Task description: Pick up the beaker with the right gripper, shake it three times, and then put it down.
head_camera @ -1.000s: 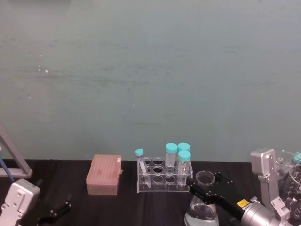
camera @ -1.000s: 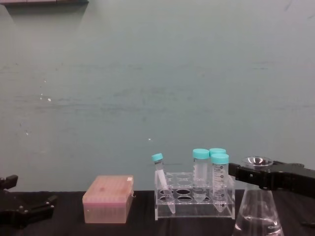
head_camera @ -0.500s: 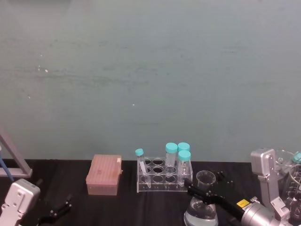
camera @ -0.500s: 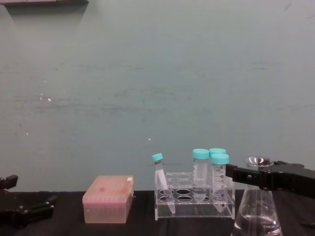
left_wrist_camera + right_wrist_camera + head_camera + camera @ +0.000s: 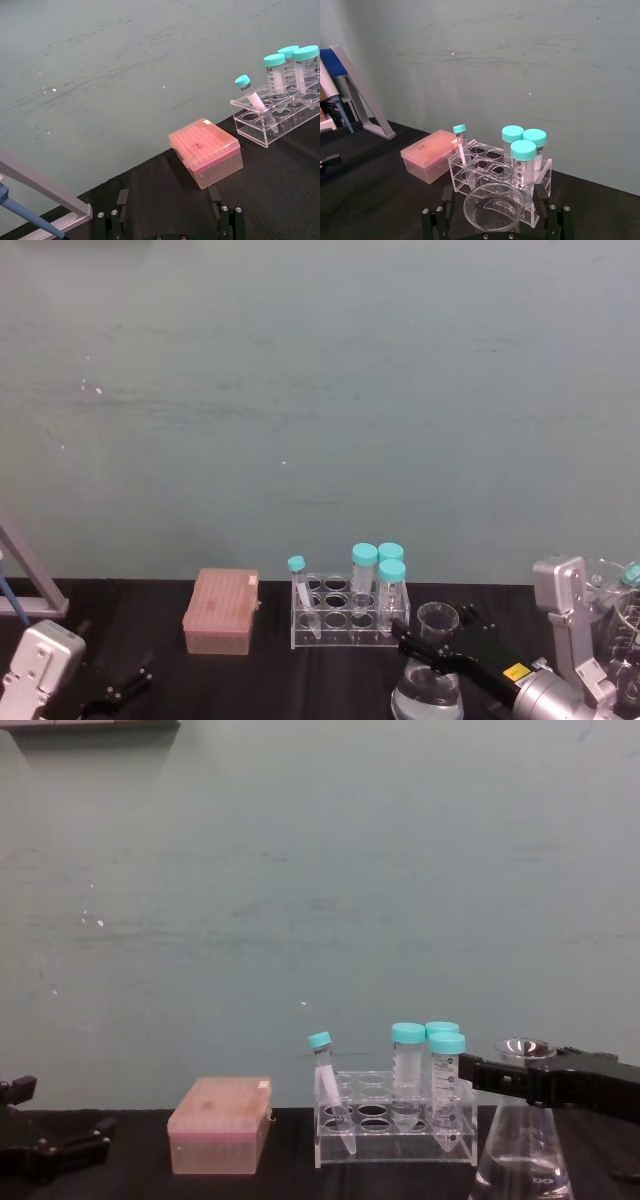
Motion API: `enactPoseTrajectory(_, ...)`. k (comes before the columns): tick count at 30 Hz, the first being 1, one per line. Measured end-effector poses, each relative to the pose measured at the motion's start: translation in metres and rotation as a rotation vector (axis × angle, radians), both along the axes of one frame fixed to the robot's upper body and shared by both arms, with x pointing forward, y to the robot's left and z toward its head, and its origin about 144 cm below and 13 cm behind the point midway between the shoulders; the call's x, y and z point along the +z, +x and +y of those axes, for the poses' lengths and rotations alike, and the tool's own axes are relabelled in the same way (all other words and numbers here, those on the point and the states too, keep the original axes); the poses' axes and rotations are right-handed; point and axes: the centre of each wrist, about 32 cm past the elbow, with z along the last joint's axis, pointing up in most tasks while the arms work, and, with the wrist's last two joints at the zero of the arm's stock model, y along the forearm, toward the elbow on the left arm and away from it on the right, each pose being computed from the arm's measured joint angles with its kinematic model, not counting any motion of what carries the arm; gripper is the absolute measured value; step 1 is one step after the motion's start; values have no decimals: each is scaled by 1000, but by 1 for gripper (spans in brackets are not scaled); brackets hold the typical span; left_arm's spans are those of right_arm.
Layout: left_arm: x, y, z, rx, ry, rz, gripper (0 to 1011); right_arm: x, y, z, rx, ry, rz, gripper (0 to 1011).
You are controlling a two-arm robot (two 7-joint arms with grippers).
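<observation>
The beaker, a clear conical flask with a little liquid in its base, stands out at the lower right in the head view, just in front of the tube rack. My right gripper is open around its neck below the flared rim. From the chest the beaker shows with the black right gripper reaching in from the right edge. In the right wrist view the beaker's rim sits between the fingers. Whether its base touches the table is hidden. My left gripper rests open at the lower left.
A clear tube rack with teal-capped tubes stands mid-table, and a pink tip box sits to its left. A pipette stand is at the far left, more glassware at the far right. The wall is close behind.
My right gripper has opened wider around the beaker. The left arm has not moved.
</observation>
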Motion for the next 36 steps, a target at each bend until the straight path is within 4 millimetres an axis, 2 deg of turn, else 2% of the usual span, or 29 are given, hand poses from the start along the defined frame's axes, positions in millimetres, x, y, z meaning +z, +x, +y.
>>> enactPoseTrajectory(28,0,0,0,0,0,0,1000,10,-16,-5,-20,43,-71,1000)
enactPoseTrajectory(36,0,0,0,0,0,0,1000,18,-19,-9,-87,109,-183,1000)
